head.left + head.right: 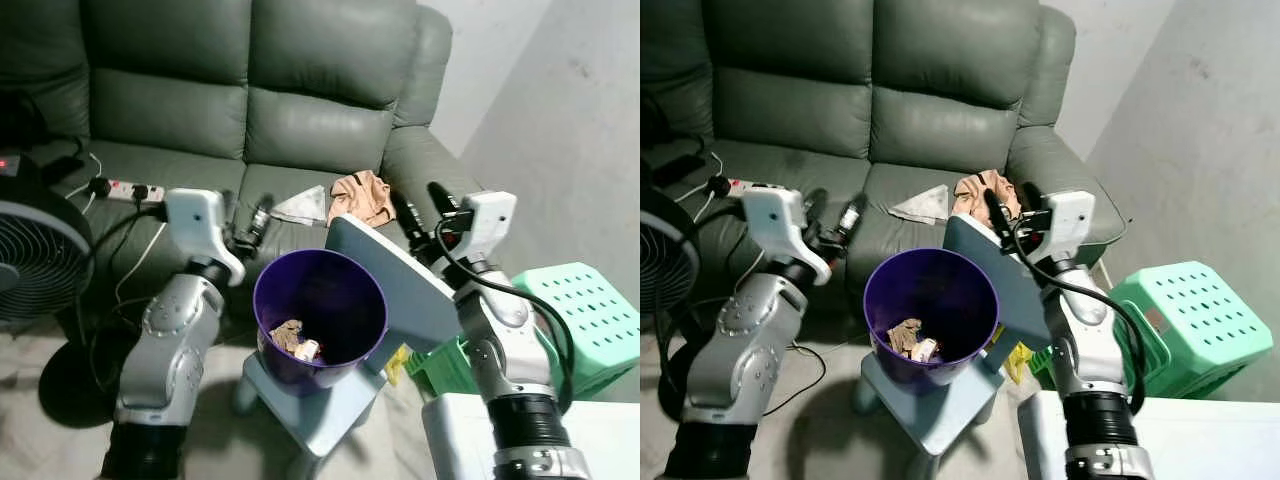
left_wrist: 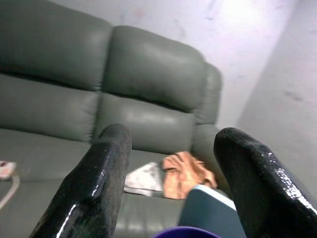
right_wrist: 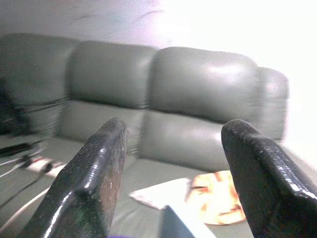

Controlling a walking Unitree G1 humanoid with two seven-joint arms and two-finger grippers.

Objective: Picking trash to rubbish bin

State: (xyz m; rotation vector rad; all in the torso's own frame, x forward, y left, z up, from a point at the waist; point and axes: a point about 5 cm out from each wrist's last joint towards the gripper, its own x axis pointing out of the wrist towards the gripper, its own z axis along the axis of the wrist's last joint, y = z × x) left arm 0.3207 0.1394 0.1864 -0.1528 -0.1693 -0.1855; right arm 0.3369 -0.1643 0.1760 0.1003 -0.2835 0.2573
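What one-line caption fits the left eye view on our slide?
Both end effectors, left and right, open on either side of a purple bin holding trash, before a green sofa.

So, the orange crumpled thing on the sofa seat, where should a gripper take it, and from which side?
Probably from above, with the right gripper, which is nearer. The orange crumpled piece lies low on the sofa seat beside a white sheet, so pinch a raised fold near its middle, away from the sheet.
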